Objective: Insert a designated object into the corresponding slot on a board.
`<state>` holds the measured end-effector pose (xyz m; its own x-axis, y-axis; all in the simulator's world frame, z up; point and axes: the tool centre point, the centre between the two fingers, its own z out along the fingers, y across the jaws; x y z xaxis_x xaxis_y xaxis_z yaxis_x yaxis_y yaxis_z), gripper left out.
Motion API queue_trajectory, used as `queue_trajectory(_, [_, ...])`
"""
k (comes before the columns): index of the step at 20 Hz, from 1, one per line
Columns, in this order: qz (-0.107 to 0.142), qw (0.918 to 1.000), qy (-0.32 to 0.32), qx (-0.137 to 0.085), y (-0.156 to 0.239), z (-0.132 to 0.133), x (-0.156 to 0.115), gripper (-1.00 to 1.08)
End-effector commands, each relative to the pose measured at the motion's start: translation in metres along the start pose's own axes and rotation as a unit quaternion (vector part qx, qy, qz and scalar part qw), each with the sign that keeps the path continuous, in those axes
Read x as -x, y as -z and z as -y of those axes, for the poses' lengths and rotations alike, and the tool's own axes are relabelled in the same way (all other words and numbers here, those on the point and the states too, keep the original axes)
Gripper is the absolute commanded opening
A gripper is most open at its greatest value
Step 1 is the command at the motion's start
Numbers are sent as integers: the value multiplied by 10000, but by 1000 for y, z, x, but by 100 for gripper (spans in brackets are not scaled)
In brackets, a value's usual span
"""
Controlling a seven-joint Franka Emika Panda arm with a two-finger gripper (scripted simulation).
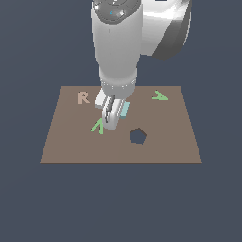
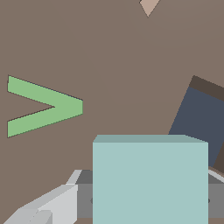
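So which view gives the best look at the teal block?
The wrist view: the teal block fills the foreground, its face and top edge clear, with gripper fingers beside it. In the exterior view only a sliver of the block shows behind the gripper above the board.

Matt brown board, smooth pale teal block, glossy grey arm

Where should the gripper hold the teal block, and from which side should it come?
Across two opposite flat side faces of the teal block, coming from straight above. It is square and flat-sided, so parallel fingers seat squarely. The wrist view shows the gripper already astride it, beside the pentagon-shaped slot.
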<state>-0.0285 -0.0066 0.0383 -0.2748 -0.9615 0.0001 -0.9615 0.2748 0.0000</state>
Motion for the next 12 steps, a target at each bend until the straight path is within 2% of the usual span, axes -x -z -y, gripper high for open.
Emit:
queue_trajectory(1, [3, 9987, -508, -3, 1, -13, -11, -100])
queue_trajectory(6, [3, 9921, -1251, 0, 2, -34, -25, -100])
queue_trajectory(12, [3, 9836, -1806, 2, 2, -51, -33, -100])
